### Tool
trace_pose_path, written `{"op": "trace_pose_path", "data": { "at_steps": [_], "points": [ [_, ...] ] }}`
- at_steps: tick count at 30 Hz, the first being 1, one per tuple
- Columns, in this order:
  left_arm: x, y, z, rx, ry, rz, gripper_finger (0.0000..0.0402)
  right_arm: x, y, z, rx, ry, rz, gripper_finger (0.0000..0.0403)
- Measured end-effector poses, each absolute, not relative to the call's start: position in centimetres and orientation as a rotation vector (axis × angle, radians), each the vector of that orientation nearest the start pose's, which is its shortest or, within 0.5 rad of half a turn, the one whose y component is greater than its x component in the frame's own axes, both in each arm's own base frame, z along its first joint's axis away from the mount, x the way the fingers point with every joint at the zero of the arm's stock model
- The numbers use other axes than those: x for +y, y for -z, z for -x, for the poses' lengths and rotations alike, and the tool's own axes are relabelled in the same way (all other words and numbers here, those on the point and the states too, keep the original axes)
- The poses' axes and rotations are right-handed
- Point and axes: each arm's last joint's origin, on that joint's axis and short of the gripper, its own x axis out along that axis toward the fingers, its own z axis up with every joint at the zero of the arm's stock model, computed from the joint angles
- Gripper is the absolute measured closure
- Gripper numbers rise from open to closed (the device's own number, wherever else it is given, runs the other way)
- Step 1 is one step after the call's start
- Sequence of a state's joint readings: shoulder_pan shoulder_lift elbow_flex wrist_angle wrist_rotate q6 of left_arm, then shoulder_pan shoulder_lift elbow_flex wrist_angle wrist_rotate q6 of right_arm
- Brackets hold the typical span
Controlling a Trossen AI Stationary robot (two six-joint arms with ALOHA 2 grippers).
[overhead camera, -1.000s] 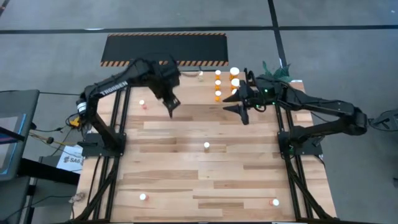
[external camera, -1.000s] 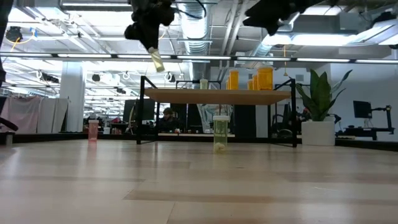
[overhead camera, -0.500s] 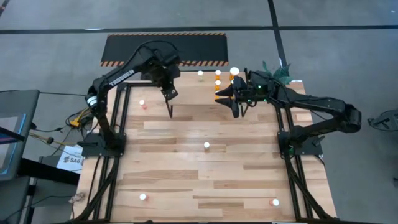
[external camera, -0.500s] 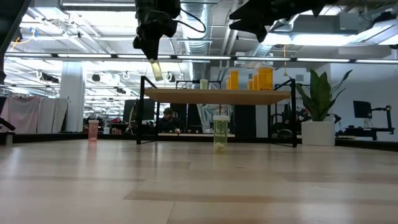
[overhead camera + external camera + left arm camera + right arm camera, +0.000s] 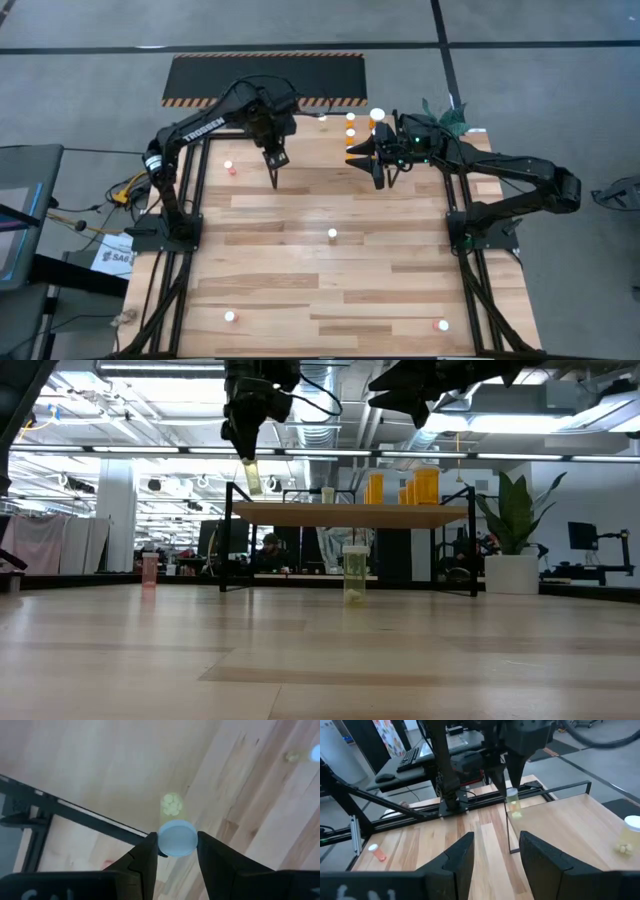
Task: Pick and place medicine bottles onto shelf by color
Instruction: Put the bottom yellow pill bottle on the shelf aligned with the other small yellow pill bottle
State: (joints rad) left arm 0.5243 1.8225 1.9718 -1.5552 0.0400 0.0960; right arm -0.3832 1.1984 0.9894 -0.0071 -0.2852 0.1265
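My left gripper (image 5: pixel 276 160) points down above the left end of the shelf (image 5: pixel 350 515) and is shut on a pale yellow-green medicine bottle (image 5: pixel 250 473). Orange bottles (image 5: pixel 415 487) and one pale bottle (image 5: pixel 328 495) stand on the shelf. My right gripper (image 5: pixel 496 845) hovers level over the shelf's near right part, open and holding nothing. On the table stand a yellow-green bottle (image 5: pixel 332 234), a red-pink one (image 5: pixel 230 167) and two near the front edge (image 5: pixel 229 316). My left gripper pinches the bottle's white cap (image 5: pixel 165 840) between its two fingers, which come from above and point down. The bottle's body (image 5: pixel 171 805) hangs below the fingers, nearly upright and clear of the shelf top.
A white pot with a green plant (image 5: pixel 510 572) stands at the table's far right, beside the shelf. A black mat with striped edges (image 5: pixel 265 78) lies on the floor beyond the table. Bare planks stretch across the table's middle and near half.
My left gripper has gone a little toward the table's far end and down over the shelf's left end, rolling about its own line; the bottle now hangs more upright. My right gripper has shifted toward the table's left and tipped up to level.
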Motion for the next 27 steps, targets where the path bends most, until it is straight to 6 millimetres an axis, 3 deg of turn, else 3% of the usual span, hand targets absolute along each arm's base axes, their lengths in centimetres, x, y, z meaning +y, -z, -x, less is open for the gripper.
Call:
{"op": "trace_pose_path", "data": {
  "at_steps": [20,27],
  "points": [
    [16.47,-35.55,-29.56,1.402,-0.341,0.267,0.029,-9.27,-33.54,-25.27,0.213,0.109,-0.199,0.0226],
    [16.49,-35.56,-29.56,1.403,-0.346,0.262,0.0271,-9.26,-33.54,-25.26,0.212,0.108,-0.199,0.0226]
  ]
}}
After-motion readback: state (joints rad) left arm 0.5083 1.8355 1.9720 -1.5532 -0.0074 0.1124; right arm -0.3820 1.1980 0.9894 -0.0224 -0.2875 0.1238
